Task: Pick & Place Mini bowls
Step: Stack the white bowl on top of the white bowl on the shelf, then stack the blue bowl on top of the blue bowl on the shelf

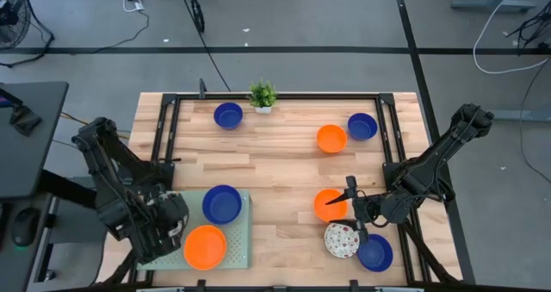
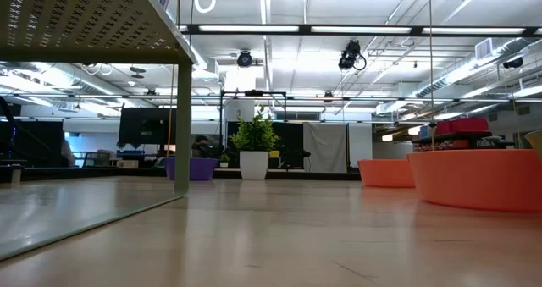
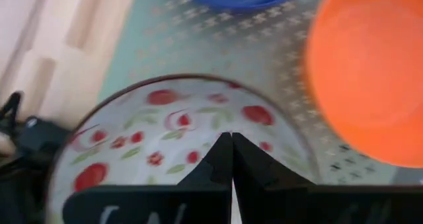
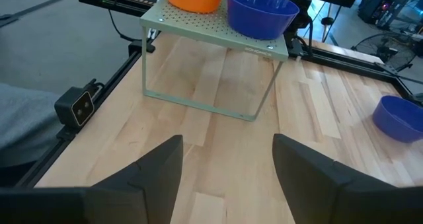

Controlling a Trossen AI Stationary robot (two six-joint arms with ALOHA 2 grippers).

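Note:
My left gripper is over the left part of the pale green perforated tray, shut on a white mini bowl with red speckles. A blue bowl and an orange bowl sit on the tray. My right gripper is open above bare wood, among an orange bowl, a second speckled bowl and a blue bowl. Farther off stand a blue bowl, an orange bowl and another blue bowl. My left gripper has the speckled bowl at its near rim, and its fingertips meet over the inner wall. The fingers themselves hide the rim. The bowl is above the tray; I cannot tell whether it rests there or is lifted.
A small potted plant stands at the far edge. The tray is raised on thin legs, with open space beneath it. A black frame runs around the table top. Bare wood lies in the middle.

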